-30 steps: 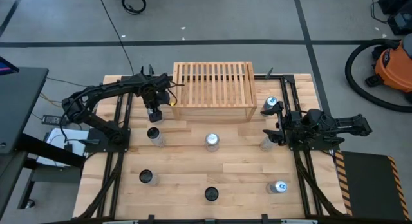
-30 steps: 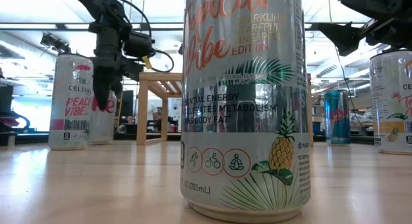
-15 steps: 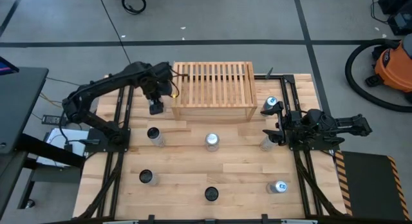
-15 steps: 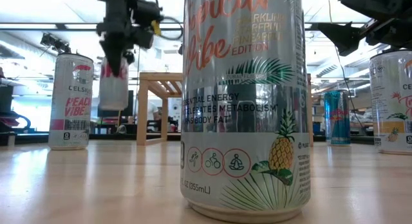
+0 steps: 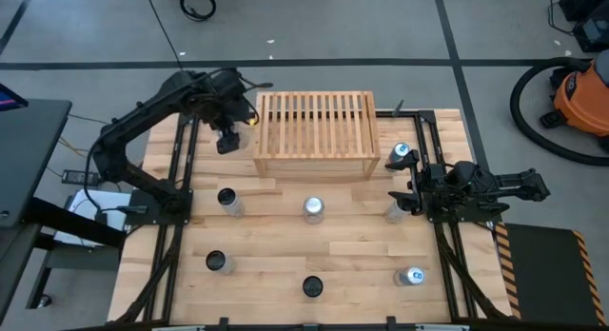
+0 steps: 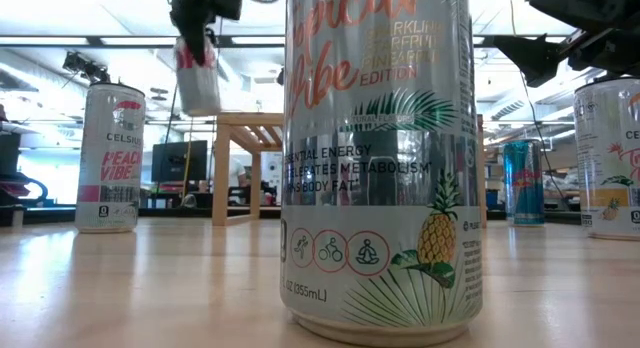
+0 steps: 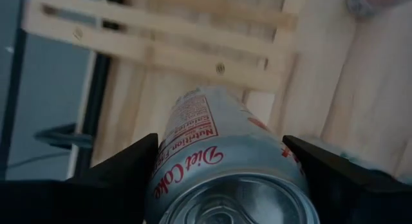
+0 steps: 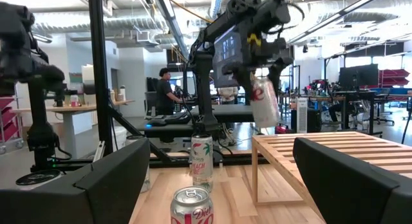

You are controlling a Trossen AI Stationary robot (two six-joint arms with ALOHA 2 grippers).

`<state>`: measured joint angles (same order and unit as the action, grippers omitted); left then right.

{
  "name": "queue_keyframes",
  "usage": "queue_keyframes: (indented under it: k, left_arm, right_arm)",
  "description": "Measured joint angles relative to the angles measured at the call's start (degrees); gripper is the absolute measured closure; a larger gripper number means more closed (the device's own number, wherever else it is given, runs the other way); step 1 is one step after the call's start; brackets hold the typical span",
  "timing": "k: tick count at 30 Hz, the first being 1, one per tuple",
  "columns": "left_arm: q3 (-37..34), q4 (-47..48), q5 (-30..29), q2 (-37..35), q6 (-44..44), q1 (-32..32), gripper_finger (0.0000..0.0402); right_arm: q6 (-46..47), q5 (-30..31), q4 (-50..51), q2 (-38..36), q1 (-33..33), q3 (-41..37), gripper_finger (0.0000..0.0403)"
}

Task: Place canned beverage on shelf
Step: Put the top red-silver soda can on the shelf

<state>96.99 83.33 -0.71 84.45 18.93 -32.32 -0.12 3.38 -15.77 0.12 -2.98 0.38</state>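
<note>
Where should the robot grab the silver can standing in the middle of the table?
Around its round side wall, coming straight down from above. The silver can stands upright with its top facing up and open table on all sides, so fingers can close on opposite sides. The left gripper is busy holding a Diet Coke can.

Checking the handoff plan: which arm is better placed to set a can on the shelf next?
Left. The left gripper already holds a can in the air beside the shelf; the right gripper waits raised by the table's right edge.
</note>
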Motion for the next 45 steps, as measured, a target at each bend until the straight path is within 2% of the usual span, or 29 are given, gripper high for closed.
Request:
queue_keyframes:
  k: [5, 11, 16, 29, 45]
  left_arm:
    - [7.26, 1.24, -0.15, 3.52, 1.11, -0.02, 0.0092]
    - [18.2, 3.61, -0.1, 11.32, 1.21, 0.11, 0.0092]
    - [22.33, 3.86, -0.06, 15.83, 1.21, -0.33, 0.0092]
    - [23.15, 5.2, 2.25, 21.86, 0.11, 0.99, 0.0092]
    - [23.24, 2.16, 2.56, 22.33, 1.46, 1.04, 0.0085]
  right_arm:
    - [0.02, 0.0, 0.0, 0.02, 0.0, -0.02, 0.001]
    - [0.01, 0.0, 0.0, 0.0, 0.0, -0.02, 0.001]
    - [0.01, 0.0, 0.0, 0.0, 0.0, -0.01, 0.001]
    - [0.01, 0.0, 0.0, 0.0, 0.0, 0.01, 0.001]
    - [0.02, 0.0, 0.0, 0.0, 0.0, 0.0, 0.001]
